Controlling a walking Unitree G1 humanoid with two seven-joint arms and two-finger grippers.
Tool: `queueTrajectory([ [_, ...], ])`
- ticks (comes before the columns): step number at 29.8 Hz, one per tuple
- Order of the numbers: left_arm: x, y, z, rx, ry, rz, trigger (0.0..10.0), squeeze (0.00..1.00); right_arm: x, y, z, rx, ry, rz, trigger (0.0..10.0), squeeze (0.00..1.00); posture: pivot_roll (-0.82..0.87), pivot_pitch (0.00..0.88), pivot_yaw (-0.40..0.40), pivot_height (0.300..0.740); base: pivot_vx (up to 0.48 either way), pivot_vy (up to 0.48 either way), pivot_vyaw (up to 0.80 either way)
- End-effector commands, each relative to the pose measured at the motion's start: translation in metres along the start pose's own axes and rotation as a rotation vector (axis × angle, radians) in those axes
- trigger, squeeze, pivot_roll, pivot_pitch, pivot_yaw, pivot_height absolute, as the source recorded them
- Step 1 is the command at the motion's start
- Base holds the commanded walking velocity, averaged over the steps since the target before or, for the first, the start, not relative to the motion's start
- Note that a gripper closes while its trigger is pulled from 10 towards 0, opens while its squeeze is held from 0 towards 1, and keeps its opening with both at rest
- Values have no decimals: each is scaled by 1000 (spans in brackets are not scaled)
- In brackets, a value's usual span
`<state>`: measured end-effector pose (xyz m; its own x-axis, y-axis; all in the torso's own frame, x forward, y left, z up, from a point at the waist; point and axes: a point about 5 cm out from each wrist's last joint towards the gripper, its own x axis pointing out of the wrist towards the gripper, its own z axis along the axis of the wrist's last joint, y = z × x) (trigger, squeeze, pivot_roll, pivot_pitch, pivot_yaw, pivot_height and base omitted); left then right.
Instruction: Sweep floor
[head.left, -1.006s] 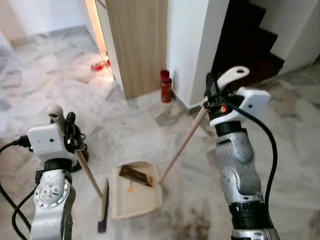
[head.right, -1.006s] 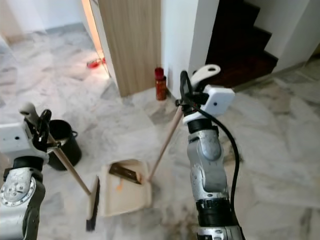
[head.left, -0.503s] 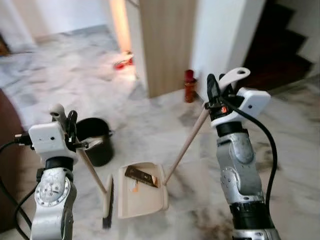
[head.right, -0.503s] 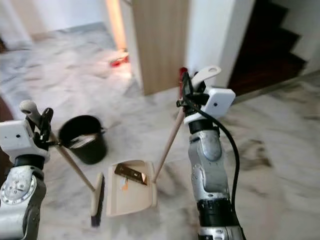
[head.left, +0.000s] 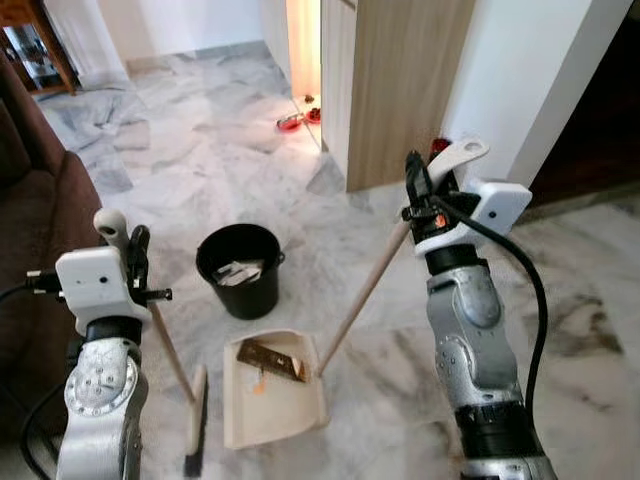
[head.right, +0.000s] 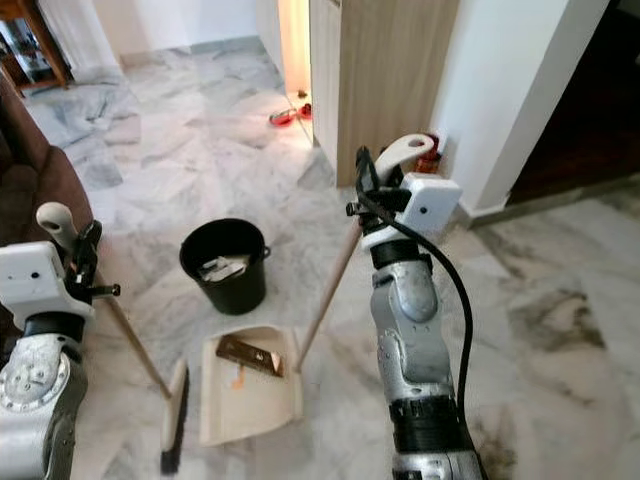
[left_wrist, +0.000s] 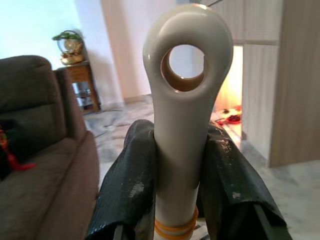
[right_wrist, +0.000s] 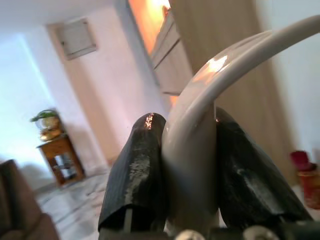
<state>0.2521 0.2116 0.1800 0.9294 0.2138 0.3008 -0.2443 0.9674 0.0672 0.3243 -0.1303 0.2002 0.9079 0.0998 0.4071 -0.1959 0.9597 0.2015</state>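
My left gripper is shut on the cream top of the broom handle, low on the left. The wooden stick slants down to the broom head, which rests on the marble floor. My right gripper is shut on the curved cream grip of the dustpan's long handle. The cream dustpan sits on the floor between my arms and holds a brown scrap and an orange bit. Just beyond the pan stands a black bucket with some litter inside.
A brown sofa runs along the left. A wooden cabinet and a white wall column stand ahead on the right, with a red bottle at their foot. Red items lie in the lit doorway. Dark stains mark the floor at right.
The camera has swung left, bringing the black bucket and then the sofa into view. Both grippers keep the same hold; broom and dustpan stay in front of me.
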Motion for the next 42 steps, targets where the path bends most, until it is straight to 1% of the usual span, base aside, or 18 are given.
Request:
queueTrajectory([
  [1,2,2,11,3,-54,6,10000,0,7,9,14,-1,-64,31,10000,0,36,79,50,740,0,409,0],
  [10,3,4,12,9,-63,7,10000,0,6,10,13,4,-62,39,10000,0,37,62,53,740,0,351,0],
  [15,4,2,12,19,-62,1,10000,0,5,10,12,5,-60,40,10000,0,34,52,57,740,0,0,0],
  [23,4,0,14,7,-81,-10,10000,0,4,11,13,11,-64,39,10000,0,30,35,62,740,0,0,0],
  [34,4,0,13,9,-68,-5,10000,0,5,12,12,11,-60,42,10000,0,33,45,58,740,0,0,0],
  [38,4,0,12,15,-66,1,10000,0,5,12,13,5,-62,52,10000,0,33,45,58,740,0,263,0],
  [42,4,0,12,14,-65,3,10000,0,5,12,14,5,-72,49,10000,0,33,45,58,740,0,268,800],
])
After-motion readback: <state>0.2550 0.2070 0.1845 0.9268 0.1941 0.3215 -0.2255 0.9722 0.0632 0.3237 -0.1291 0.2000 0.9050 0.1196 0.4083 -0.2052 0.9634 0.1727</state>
